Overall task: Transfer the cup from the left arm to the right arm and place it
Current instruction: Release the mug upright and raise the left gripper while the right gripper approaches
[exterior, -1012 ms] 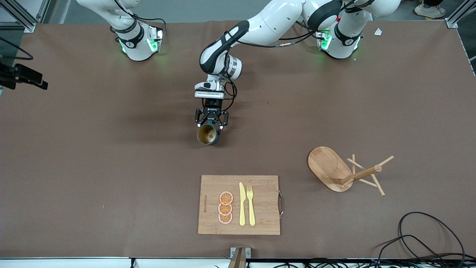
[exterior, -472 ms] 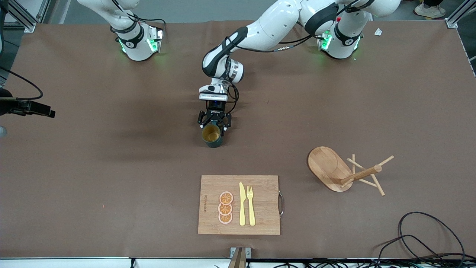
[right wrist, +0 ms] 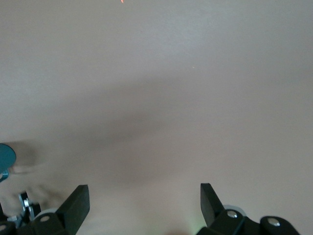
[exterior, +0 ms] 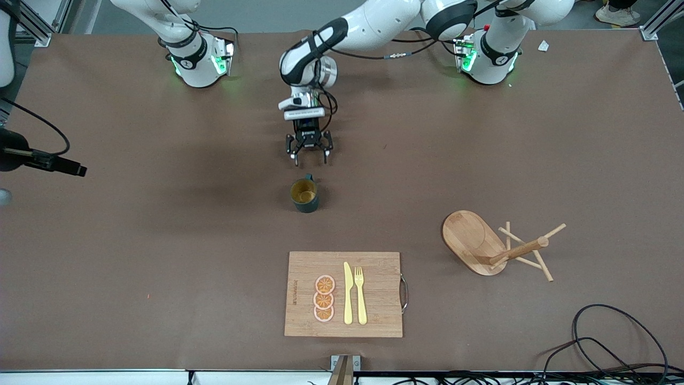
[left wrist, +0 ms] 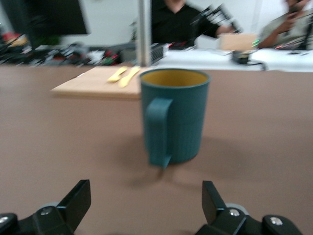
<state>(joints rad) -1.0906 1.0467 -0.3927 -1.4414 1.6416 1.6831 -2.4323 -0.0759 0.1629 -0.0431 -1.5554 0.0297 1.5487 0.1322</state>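
Nearest the front camera: cutting board (exterior: 374, 299) w/ knife (exterior: 348, 293), fork (exterior: 360, 295) and orange slices (exterior: 324, 298), untouched; peg rack (exterior: 494, 244) lies tipped toward the left arm's end of the table.

Farther in, mid-table: the cup (exterior: 305, 195) now stands upright on the table (exterior: 160, 240) on its own, tan inside showing, handle turned toward the left gripper (exterior: 309, 154); a second ago it was tilted in that gripper's grasp, so it's just been set down and let go.

Farther still: left gripper has pulled back off the cup, fingers spread wide, nothing in them, clear gap to the cup.

Right gripper (right wrist: 142, 210): jaws apart, empty, over bare table at the right arm's end; cup edge just in its wrist view.

Meaning: handover looks done via the table rather than mid-air; right arm's pick-up and placing prob. come next.
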